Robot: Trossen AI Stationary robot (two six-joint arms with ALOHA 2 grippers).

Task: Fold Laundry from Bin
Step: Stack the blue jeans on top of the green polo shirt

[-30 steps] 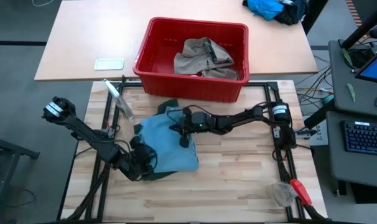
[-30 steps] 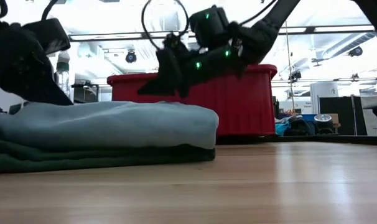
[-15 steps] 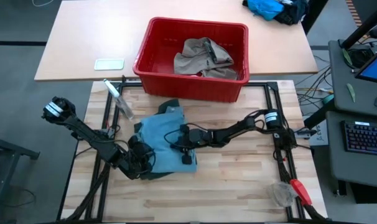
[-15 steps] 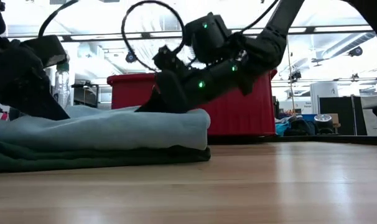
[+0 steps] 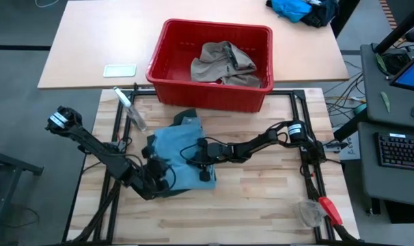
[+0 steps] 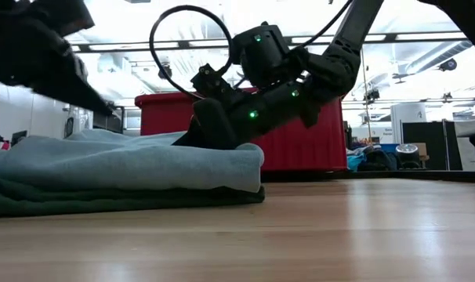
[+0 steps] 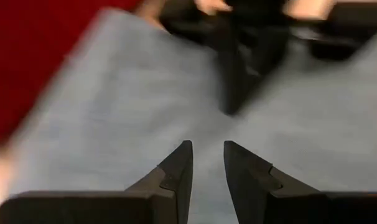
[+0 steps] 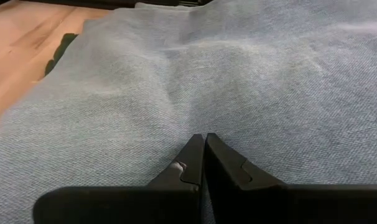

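Denim trousers (image 5: 180,160), light blue and folded, are lying under my fingers on the wooden table (image 5: 261,198), with dark green shorts (image 6: 104,202) beneath them. My right gripper (image 8: 205,146) is pressing on the denim with its fingers together, gripping nothing. My left gripper (image 7: 206,158) is moving quickly, well above the left part of the same cloth, fingers (image 7: 179,165) slightly apart and empty, pointing toward my right one. Beyond both, the red bin (image 5: 210,65) is holding a khaki piece (image 5: 224,63). I am reading no labels or writing anywhere.
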